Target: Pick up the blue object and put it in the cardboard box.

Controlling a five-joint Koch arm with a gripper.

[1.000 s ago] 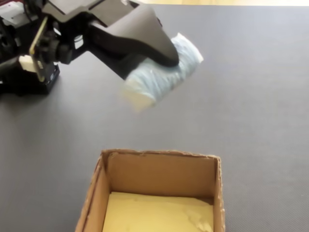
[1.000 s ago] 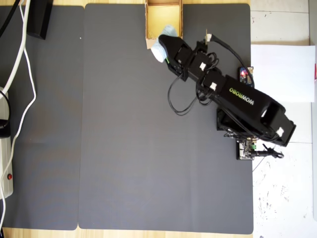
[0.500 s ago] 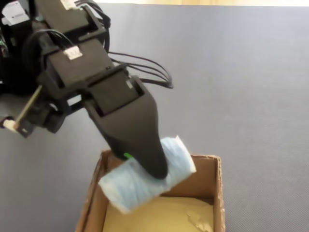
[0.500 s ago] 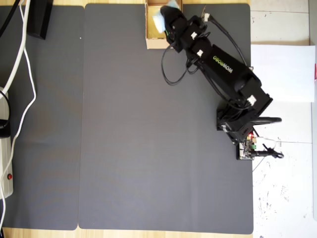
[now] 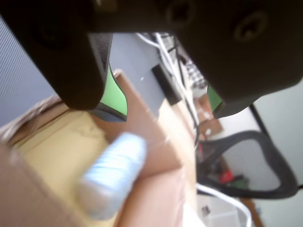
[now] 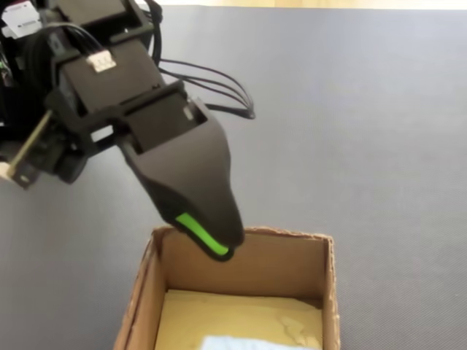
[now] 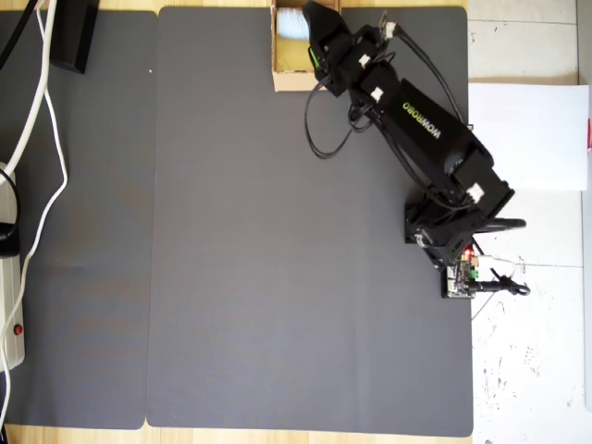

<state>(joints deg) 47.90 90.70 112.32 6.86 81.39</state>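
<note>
The blue object (image 5: 113,175), a pale ribbed roll, lies blurred on the yellowish floor of the cardboard box (image 5: 147,118), free of the fingers. In the wrist view my gripper (image 5: 168,113) hangs over it, open: its green pads (image 5: 116,97) stand wide apart with nothing between them. In the fixed view the gripper (image 6: 219,251) dips over the far wall of the box (image 6: 248,266), and only the top of the roll (image 6: 233,343) shows at the bottom edge. From overhead, the box (image 7: 291,69) sits at the mat's top edge with the gripper (image 7: 314,37) over it.
A grey mat (image 7: 277,259) covers the table. White cables (image 7: 42,139) and a black block (image 7: 74,37) lie at the left in the overhead view. White paper (image 7: 527,134) lies to the right of the arm base (image 7: 458,231). An office chair (image 5: 255,161) stands beyond the table.
</note>
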